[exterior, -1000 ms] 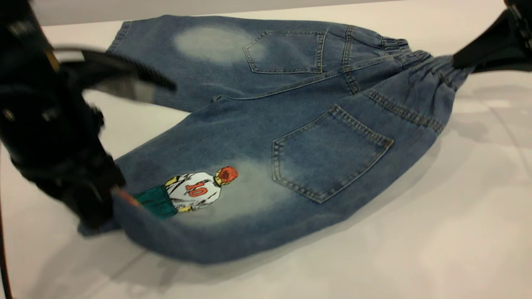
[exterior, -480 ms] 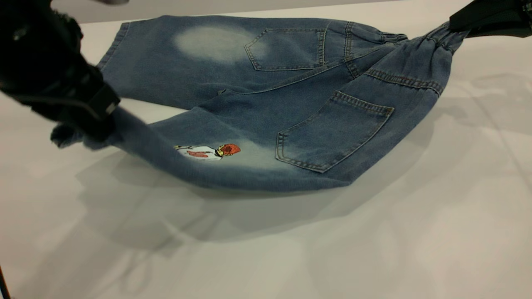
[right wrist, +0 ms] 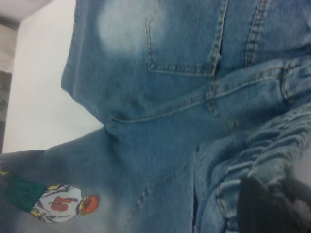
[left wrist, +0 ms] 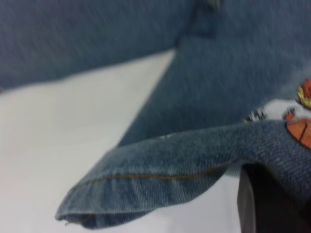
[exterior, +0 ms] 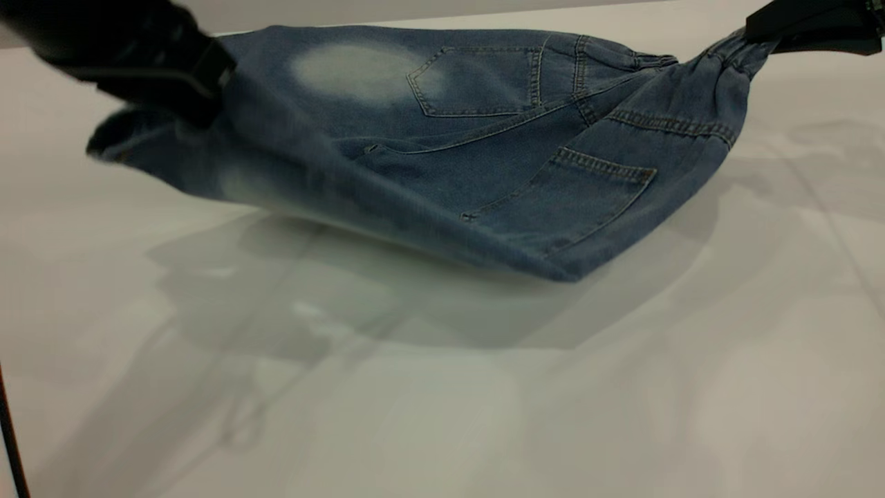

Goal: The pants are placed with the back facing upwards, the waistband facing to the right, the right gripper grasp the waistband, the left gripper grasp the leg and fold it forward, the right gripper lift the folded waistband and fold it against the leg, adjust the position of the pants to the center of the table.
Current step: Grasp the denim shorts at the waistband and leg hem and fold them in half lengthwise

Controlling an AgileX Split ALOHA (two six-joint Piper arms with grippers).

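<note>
Blue denim pants [exterior: 484, 138] lie back side up on the white table [exterior: 622, 387], waistband [exterior: 733, 52] to the right. My left gripper [exterior: 197, 111] is shut on the near leg [exterior: 290, 180] by its hem and holds it raised above the table, in front of the far leg [exterior: 359, 69]. In the left wrist view the hem [left wrist: 121, 189] hangs past my dark finger [left wrist: 265, 204]. My right gripper [exterior: 753, 31] is shut on the gathered waistband, lifted off the table. The right wrist view shows the bunched waistband [right wrist: 262, 155] and the embroidered player patch [right wrist: 58, 204].
White tabletop stretches wide in front of the pants, with their shadow [exterior: 387, 304] on it. The table's back edge [exterior: 415, 17] runs just behind the far leg. A thin dark cable [exterior: 12, 443] crosses the lower left corner.
My left gripper has carried the near leg up and back toward the far leg. The player patch has turned out of the exterior view. The right gripper lifted the waistband.
</note>
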